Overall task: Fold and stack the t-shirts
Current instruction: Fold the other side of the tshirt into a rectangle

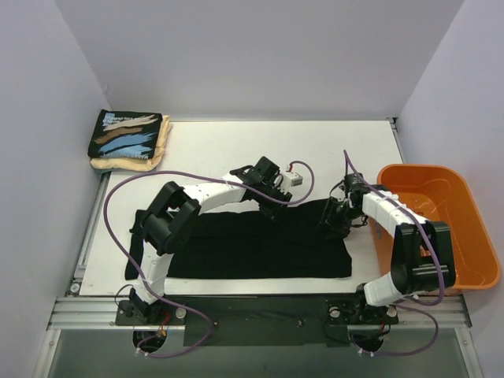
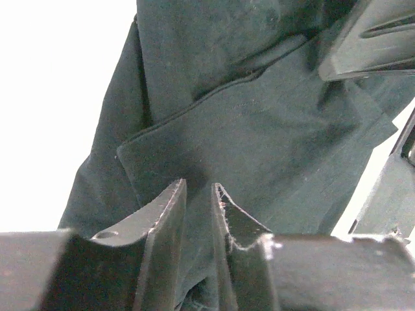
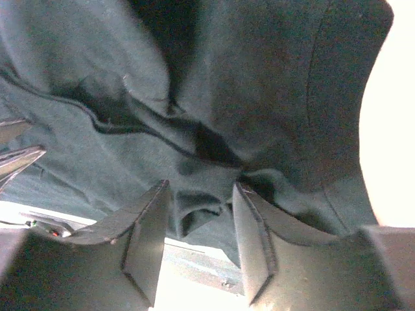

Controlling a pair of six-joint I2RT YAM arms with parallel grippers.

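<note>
Where the left gripper (image 2: 200, 186) pinches, the black t-shirt (image 1: 260, 248) creases softly.

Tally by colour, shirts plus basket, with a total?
plain black t-shirt: 1
black printed t-shirt: 1
cream t-shirt: 1
orange basket: 1
Total: 4

Arms bent inward, left fingers (image 2: 165, 223) pinched close, right fingers (image 3: 146, 243) clamped wider
</note>
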